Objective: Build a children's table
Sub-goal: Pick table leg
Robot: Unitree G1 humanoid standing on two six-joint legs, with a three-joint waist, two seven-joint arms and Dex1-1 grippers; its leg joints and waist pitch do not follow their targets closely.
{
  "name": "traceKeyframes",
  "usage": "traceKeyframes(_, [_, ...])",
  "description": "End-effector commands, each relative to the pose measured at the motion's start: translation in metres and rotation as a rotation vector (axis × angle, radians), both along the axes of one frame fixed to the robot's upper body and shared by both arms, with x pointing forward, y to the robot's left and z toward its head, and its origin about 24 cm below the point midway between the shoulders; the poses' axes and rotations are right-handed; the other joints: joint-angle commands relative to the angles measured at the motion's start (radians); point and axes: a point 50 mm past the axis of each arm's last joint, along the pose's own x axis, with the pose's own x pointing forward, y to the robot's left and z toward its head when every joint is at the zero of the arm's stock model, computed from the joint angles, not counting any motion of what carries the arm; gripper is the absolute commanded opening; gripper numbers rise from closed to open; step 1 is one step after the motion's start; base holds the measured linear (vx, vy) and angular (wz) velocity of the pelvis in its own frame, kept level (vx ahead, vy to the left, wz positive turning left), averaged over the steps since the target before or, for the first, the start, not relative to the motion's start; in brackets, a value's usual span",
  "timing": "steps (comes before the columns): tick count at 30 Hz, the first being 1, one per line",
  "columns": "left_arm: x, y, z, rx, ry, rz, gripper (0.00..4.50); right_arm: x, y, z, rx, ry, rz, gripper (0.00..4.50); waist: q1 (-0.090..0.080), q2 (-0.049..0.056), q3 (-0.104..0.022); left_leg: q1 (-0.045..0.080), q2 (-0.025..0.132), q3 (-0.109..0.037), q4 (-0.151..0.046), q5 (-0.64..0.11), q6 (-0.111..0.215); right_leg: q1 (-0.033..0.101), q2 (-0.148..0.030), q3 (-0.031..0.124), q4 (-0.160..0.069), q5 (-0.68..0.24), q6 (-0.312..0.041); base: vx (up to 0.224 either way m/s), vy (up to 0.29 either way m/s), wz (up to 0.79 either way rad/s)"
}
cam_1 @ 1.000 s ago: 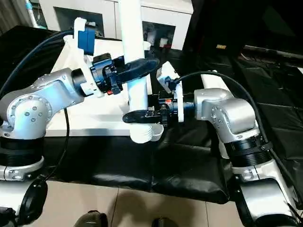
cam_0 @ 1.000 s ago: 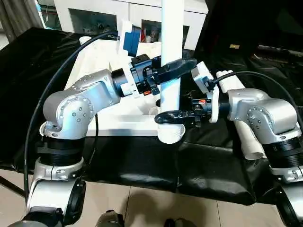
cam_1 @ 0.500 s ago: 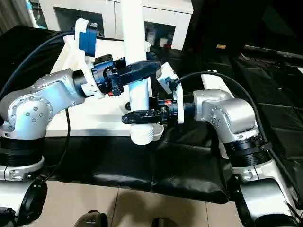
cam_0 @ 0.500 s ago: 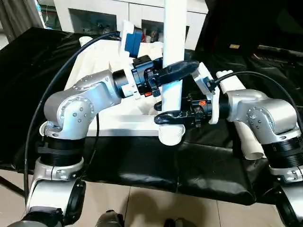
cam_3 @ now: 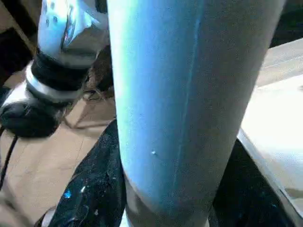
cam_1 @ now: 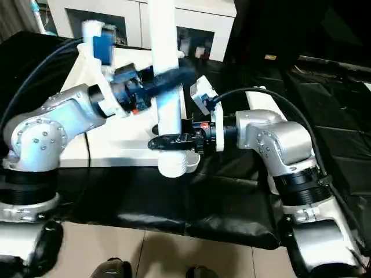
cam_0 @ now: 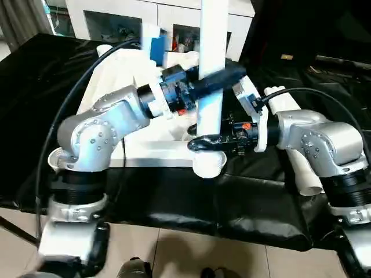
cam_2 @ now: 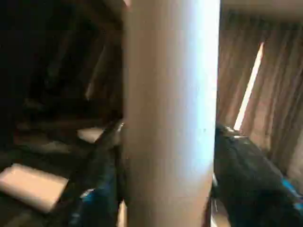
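A black cloth (cam_0: 174, 197) covers the bench in front of me, with a white glass-door cabinet (cam_0: 116, 17) against the wall at twelve o'clock and pale floor tiles (cam_0: 168, 255) at six. On the cloth lies the tabletop (cam_0: 145, 145), and at its near corner, dead centre of my view, I have a leg (cam_0: 211, 69) standing upright with its threaded end low at the table's edge. Half a second ago my left gripper (cam_0: 217, 78) was clamped round the leg higher up; now its fingers are blurred in motion and loosening, and I cannot tell whether they still pinch the leg or have let go, though the wrist view shows the leg between them. My right gripper (cam_0: 204, 143) has narrowed over the last second and now holds the leg low down, just above the threaded end, fingers either side of it. The leg itself has scarcely shifted. I read this as a hand-over of the load to my right side so the left can regrip, probably to steer the leg toward its corner socket; the leg does not look seated yet. Another leg (cam_0: 301, 168) lies on the cloth at three o'clock, beneath my right forearm.
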Motion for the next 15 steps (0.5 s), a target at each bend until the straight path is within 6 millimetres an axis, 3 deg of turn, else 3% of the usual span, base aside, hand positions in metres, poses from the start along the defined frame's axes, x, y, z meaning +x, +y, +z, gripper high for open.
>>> traceKeyframes(1, [0.006,0.009,0.003,-0.147,0.012,0.061,2.98,0.001,-0.005,0.007,0.054,-0.011,-0.041,1.86,0.003,-0.005,-0.108,0.037,0.037,-0.024,-0.074,-0.181,-0.018,0.056,-0.054,0.024,-0.069,-0.237,-0.198,0.000,0.000,0.00])
traceKeyframes(3, [0.009,0.016,0.006,-0.323,0.029,0.086,2.99,0.001,-0.005,0.007,0.072,-0.011,-0.064,1.86,0.007,-0.004,-0.111,0.037,0.035,-0.023,-0.072,-0.178,-0.014,0.057,-0.054,0.022,-0.069,-0.216,-0.209,0.000,0.000,0.00])
traceKeyframes(4, [0.010,0.021,0.005,-0.433,0.075,0.070,2.99,0.002,-0.006,0.007,0.086,-0.012,-0.090,1.86,0.008,0.002,-0.115,0.037,0.035,-0.025,-0.071,-0.181,-0.017,0.058,-0.053,0.022,-0.064,-0.200,-0.215,0.000,0.000,0.00])
traceKeyframes(6, [0.010,0.027,0.004,-0.549,0.106,0.063,2.99,0.005,-0.008,0.007,0.112,-0.018,-0.150,1.86,0.009,-0.003,-0.114,0.036,0.034,-0.024,-0.071,-0.193,-0.019,0.057,-0.053,0.021,-0.066,-0.198,-0.225,0.000,0.000,0.00])
traceKeyframes(7, [0.010,0.036,0.003,-0.632,0.118,0.082,2.99,0.013,-0.014,0.007,0.135,-0.037,-0.279,1.86,0.010,0.006,-0.115,0.039,0.035,-0.025,-0.072,-0.201,-0.023,0.055,-0.051,0.020,-0.065,-0.206,-0.220,0.000,0.000,0.00])
traceKeyframes(9, [0.010,0.039,0.002,-0.612,0.104,0.109,2.99,0.018,-0.018,0.005,0.116,-0.054,-0.351,1.86,0.007,0.001,-0.116,0.042,0.035,-0.026,-0.074,-0.216,-0.034,0.052,-0.049,0.018,-0.071,-0.236,-0.202,0.000,0.000,0.00])
traceKeyframes(10, [0.010,0.041,0.000,-0.558,0.085,0.132,2.99,0.021,-0.021,0.002,0.095,-0.073,-0.409,1.86,0.005,0.002,-0.115,0.042,0.036,-0.027,-0.076,-0.217,-0.037,0.051,-0.049,0.018,-0.071,-0.247,-0.189,0.000,0.000,0.00])
traceKeyframes(11, [0.012,0.041,-0.005,-0.439,0.059,0.167,2.99,0.025,-0.025,-0.002,0.057,-0.108,-0.478,1.86,0.004,0.016,-0.112,0.045,0.036,-0.029,-0.080,-0.224,-0.048,0.046,-0.048,0.018,-0.076,-0.274,-0.162,0.000,0.000,0.00])
traceKeyframes(12, [0.016,0.039,-0.018,-0.160,0.004,0.234,2.99,0.030,-0.031,-0.009,0.010,-0.139,-0.571,1.86,0.001,0.015,-0.112,0.047,0.037,-0.029,-0.081,-0.232,-0.054,0.044,-0.046,0.019,-0.077,-0.287,-0.145,0.000,0.000,0.00])
traceKeyframes(13, [0.016,0.039,-0.019,-0.134,-0.001,0.239,2.99,0.030,-0.032,-0.009,0.007,-0.140,-0.577,1.86,-0.001,0.018,-0.110,0.050,0.036,-0.031,-0.086,-0.249,-0.061,0.040,-0.043,0.020,-0.081,-0.316,-0.110,0.000,0.000,0.00])
traceKeyframes(14, [0.018,0.038,-0.027,0.002,-0.031,0.265,2.99,0.032,-0.036,-0.013,-0.023,-0.167,-0.629,1.86,-0.004,0.016,-0.110,0.051,0.036,-0.029,-0.086,-0.257,-0.064,0.040,-0.042,0.021,-0.080,-0.320,-0.104,0.000,0.000,0.00])
traceKeyframes(15, [0.021,0.038,-0.041,0.218,-0.087,0.285,2.99,0.034,-0.040,-0.017,-0.049,-0.189,-0.671,1.86,0.000,0.022,-0.109,0.056,0.038,-0.033,-0.088,-0.277,-0.075,0.034,-0.047,0.023,-0.084,-0.357,-0.071,0.000,0.000,0.00])
